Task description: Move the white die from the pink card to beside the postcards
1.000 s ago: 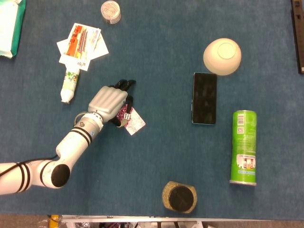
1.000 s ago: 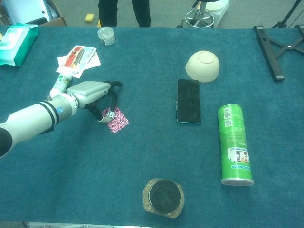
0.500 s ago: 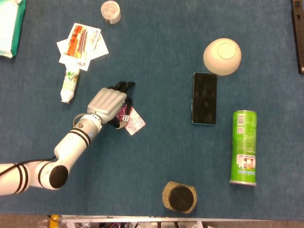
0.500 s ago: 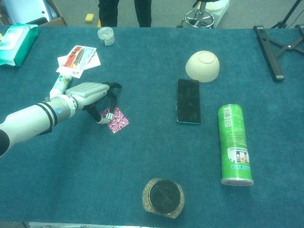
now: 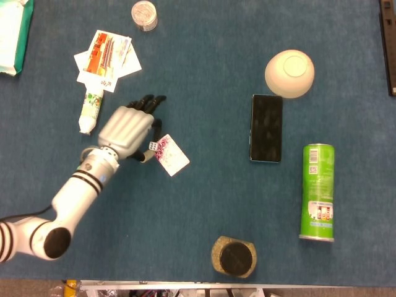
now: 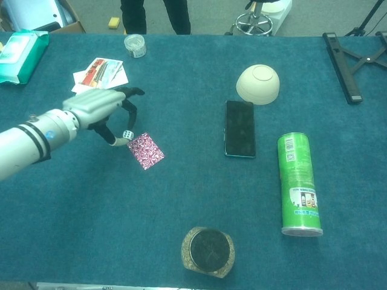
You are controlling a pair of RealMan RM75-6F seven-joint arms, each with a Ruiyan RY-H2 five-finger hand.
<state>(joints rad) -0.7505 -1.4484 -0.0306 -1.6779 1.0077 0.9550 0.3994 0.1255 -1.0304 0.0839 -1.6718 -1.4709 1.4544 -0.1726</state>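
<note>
Currently, head view: the left robot hand [image 5: 127, 129] sits left of centre in the frame, fingers curled down, with the white die [image 5: 151, 145] pinched at its lower right edge between thumb and a finger. The die shows just off the upper left corner of the pink card [image 5: 171, 154], no longer over the card's face. Whether it is clear of the surface cannot be told from above. The postcards [image 5: 106, 58] lie fanned in the upper left of the frame, well apart from the die, with a small bottle [image 5: 91, 110] lying between them and the robot hand.

Judged step: die picked, carry toward the postcards under way. The next move calls for travel up and left, passing over or around the bottle, then a set-down on bare surface [image 5: 204, 80] next to the cards, not on them.

Chest view: left robot hand [image 6: 100, 109] at centre left, die [image 6: 127, 134] hanging under the fingertips and apparently lifted, card [image 6: 146, 150] lying flat just to its lower right. The die is small, white, cube-shaped with dark pips. Postcards [image 6: 101, 71] sit just above the robot hand in frame.

Right robot hand: absent from both views.
</note>
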